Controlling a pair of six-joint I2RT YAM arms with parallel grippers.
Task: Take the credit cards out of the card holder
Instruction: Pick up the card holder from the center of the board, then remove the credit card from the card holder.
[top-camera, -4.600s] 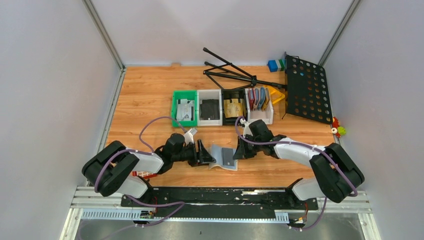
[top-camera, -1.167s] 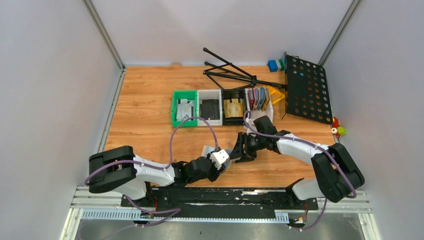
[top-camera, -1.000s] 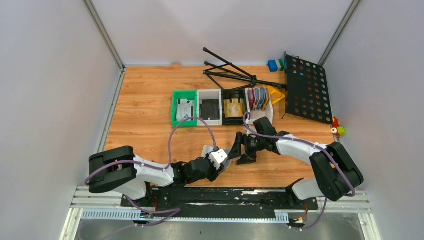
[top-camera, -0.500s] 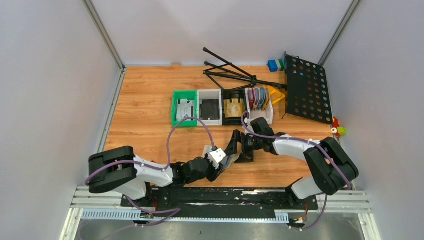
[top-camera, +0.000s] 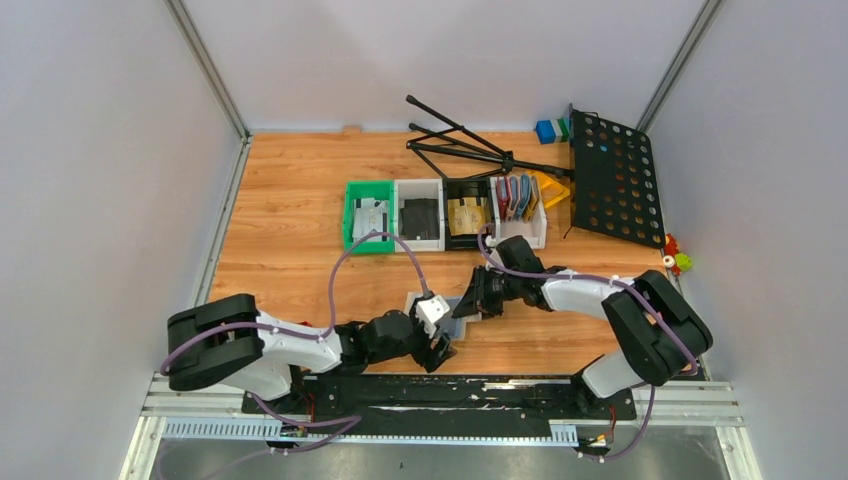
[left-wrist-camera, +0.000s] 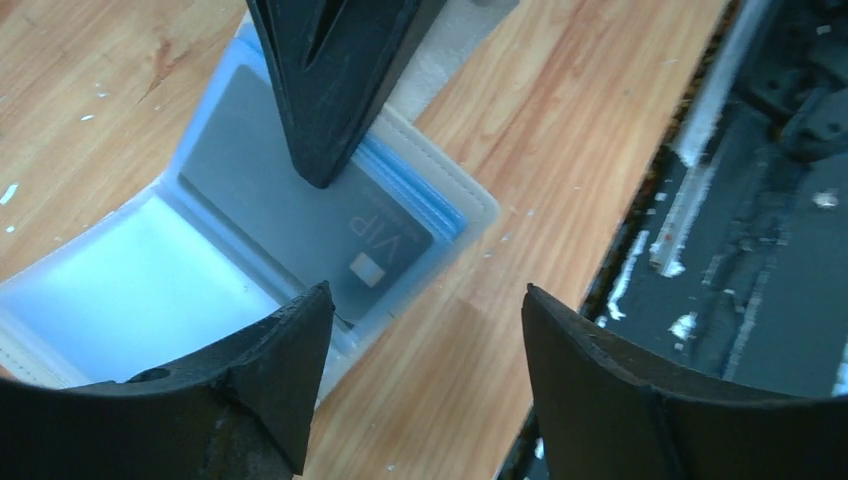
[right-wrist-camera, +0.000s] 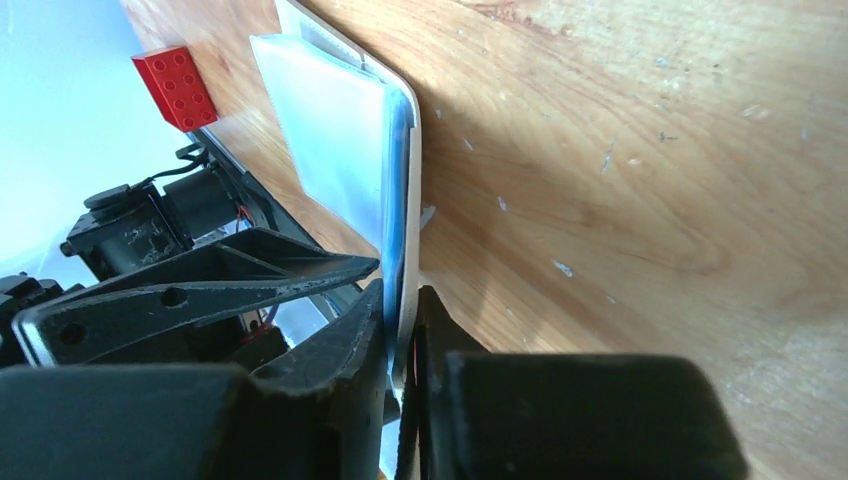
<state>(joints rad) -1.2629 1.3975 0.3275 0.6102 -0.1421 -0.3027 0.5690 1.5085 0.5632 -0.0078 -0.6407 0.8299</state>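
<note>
Right wrist view: we find the right gripper (right-wrist-camera: 402, 292) pinched narrow on the edge of the card holder (right-wrist-camera: 340, 150), which lies on the table (right-wrist-camera: 650, 150) between both arms. We judge the credit card (left-wrist-camera: 290, 215) thin, stiff and slick: take its edge at the pocket mouth. The left gripper (left-wrist-camera: 425, 295) stands wide above it. The right one gaped moments ago.

Top view bright, even, soft shadows; wrist views soft-focused up close, card holder (left-wrist-camera: 120, 270) pocket glaring pale

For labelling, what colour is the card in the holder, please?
Dark grey card; clearest in left wrist view.
</note>
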